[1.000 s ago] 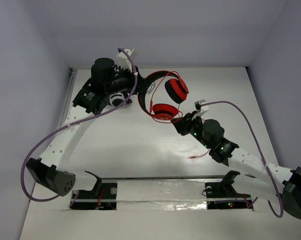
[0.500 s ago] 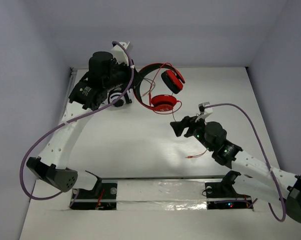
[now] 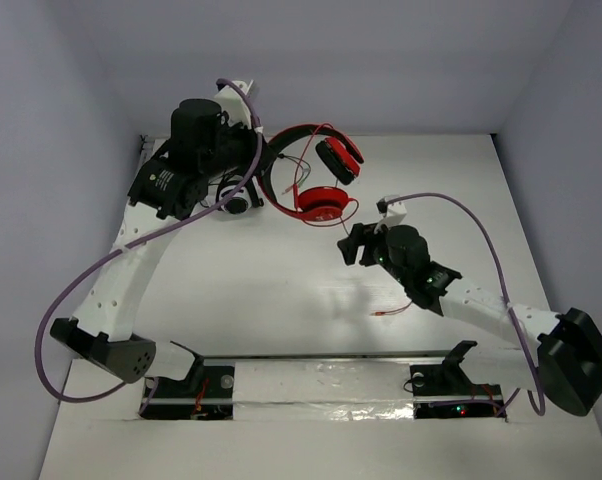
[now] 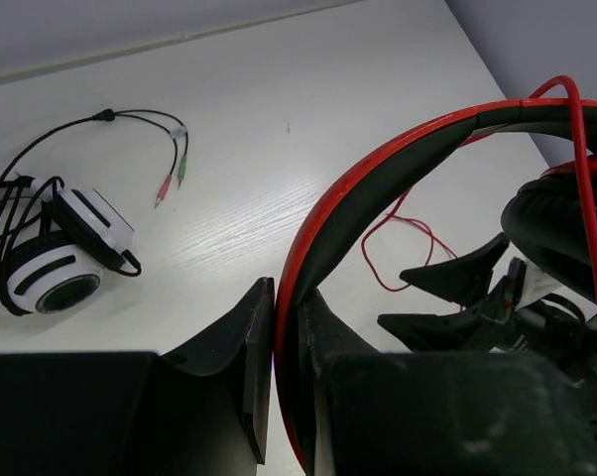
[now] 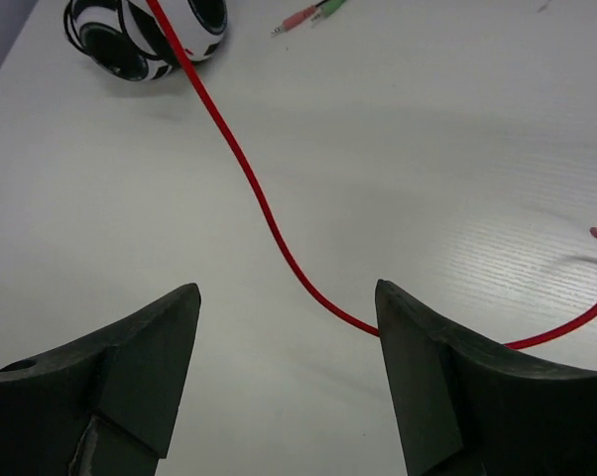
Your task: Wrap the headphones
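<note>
Clamping the red headband edge-on between its two fingers, the left tool (image 4: 287, 297) holds the headphones (image 3: 321, 203) up over the far left part of the bench (image 3: 281, 300). The ear cups hang toward the middle and look to be clear of the surface. This grip seems meant to keep the band steady as a fixed spool while the other arm handles the cord. The thin red cable (image 5: 249, 183) trails down from the cups and curves across the bench, its plug end (image 3: 381, 316) lying loose nearer the arm bases. The right tool (image 5: 284, 290) is released, with its fingers spread wide. It hovers low with the cable running across under the gap, so it is probably lined up to pinch the cord and carry it round the band. The black-and-white headphones (image 4: 60, 268) sit on the bench beside the left arm, apart from the red cable and no part of this job.
</note>
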You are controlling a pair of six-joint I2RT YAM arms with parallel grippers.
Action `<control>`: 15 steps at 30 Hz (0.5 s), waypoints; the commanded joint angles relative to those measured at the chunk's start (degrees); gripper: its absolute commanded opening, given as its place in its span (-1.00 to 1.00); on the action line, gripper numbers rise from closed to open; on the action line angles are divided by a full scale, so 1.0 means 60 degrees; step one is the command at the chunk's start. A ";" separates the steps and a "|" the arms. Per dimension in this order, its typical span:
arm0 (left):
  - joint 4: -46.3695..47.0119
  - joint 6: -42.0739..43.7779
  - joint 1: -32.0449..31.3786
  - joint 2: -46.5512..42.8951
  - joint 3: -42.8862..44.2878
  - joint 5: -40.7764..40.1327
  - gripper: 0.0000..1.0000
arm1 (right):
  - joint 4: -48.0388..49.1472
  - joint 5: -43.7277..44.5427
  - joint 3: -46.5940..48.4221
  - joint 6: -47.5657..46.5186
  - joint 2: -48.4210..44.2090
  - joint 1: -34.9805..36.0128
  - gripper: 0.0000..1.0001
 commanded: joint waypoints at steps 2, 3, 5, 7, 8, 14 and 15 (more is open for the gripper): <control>0.0466 -0.0173 0.0015 -0.0138 0.1252 0.0001 -1.00 | 0.0152 -0.0565 0.0391 -0.0103 0.0537 -0.0123 0.52; 0.0451 -0.0202 0.0015 -0.0108 0.1342 0.0161 -1.00 | 0.0196 -0.0624 0.0405 -0.0117 0.0669 -0.0123 0.53; 0.0465 -0.0231 0.0015 -0.0035 0.1488 0.0337 -1.00 | 0.0531 -0.0873 0.0449 -0.0219 0.0904 -0.0123 0.54; 0.0349 -0.0231 0.0015 0.0023 0.1547 0.0412 -1.00 | 0.0607 -0.0946 0.0566 -0.0351 0.1197 -0.0123 0.54; 0.0290 -0.0202 0.0015 0.0009 0.1562 0.0353 -1.00 | 0.0563 -0.1019 0.0712 -0.0395 0.1270 -0.0123 0.52; 0.0099 -0.0231 0.0015 0.0112 0.1782 -0.0599 -1.00 | 0.0782 -0.1986 0.0435 -0.0045 0.1359 -0.0123 -0.35; 0.0317 -0.0289 0.0015 0.0126 0.1753 -0.0657 -1.00 | 0.0812 -0.2277 0.0304 0.0057 0.1316 -0.0123 -0.45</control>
